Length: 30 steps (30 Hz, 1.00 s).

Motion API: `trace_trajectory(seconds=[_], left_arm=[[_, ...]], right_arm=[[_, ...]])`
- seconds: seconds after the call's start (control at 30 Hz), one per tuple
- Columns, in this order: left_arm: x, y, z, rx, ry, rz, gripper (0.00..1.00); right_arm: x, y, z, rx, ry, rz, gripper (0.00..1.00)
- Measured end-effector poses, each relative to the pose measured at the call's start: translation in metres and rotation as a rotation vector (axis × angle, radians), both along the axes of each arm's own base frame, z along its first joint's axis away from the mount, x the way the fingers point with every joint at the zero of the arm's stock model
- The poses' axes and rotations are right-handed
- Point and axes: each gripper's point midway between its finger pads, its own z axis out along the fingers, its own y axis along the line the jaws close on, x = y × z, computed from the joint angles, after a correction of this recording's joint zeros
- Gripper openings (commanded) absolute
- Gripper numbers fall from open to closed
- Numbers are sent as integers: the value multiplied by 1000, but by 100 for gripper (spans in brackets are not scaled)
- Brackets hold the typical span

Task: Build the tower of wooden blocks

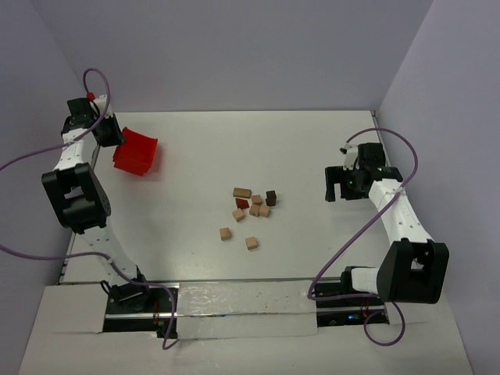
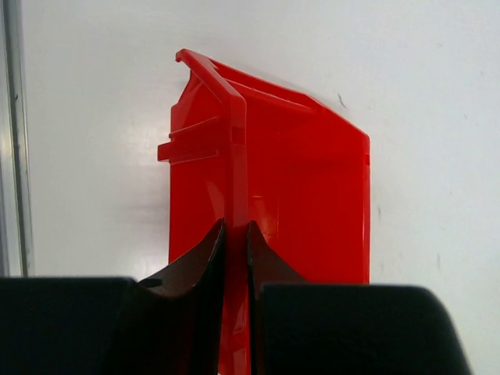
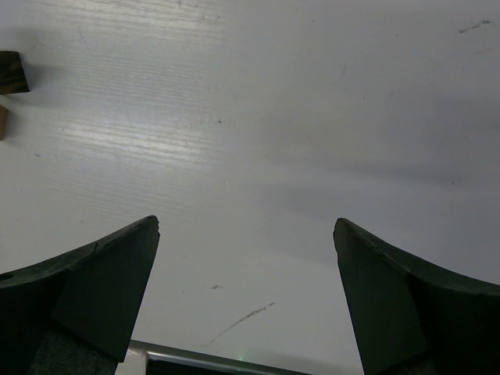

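Far left: left fingers clamped together on the upright wall of the red bin. At right, right fingers wide apart, holding nothing, over bare worktop. The wood blocks lie scattered mid-worktop, unstacked, well apart from both arms.

White arms with black joints and purple cables.

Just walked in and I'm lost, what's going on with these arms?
The left tool is shut on the wall of a red bin at the far left of the table. The right tool hangs open over bare table on the right, holding nothing. Wood blocks lie scattered loose mid-table; no tower is stacked yet.
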Motion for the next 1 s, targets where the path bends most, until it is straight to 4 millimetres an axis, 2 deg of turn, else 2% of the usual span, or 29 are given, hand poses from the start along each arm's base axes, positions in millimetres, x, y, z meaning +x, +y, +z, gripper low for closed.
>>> trace_trajectory(seconds=[0.17, 0.43, 0.53, 0.63, 0.8, 1.0], left_arm=[[33, 19, -24, -31, -17, 3, 0], [80, 41, -22, -1, -98, 15, 4], [94, 49, -28, 19, -110, 28, 8], [97, 53, -37, 30, -100, 42, 17], [97, 59, -46, 46, -82, 59, 26], [95, 67, -47, 89, -67, 74, 49]], right_arm=[[-1, -2, -3, -5, 23, 2, 99], [3, -9, -11, 16, 93, -34, 99], [5, -10, -12, 16, 103, -35, 99], [5, -11, -12, 14, 106, -34, 99], [5, -11, -13, 11, 106, -30, 99], [5, -11, -14, 11, 112, -26, 100]])
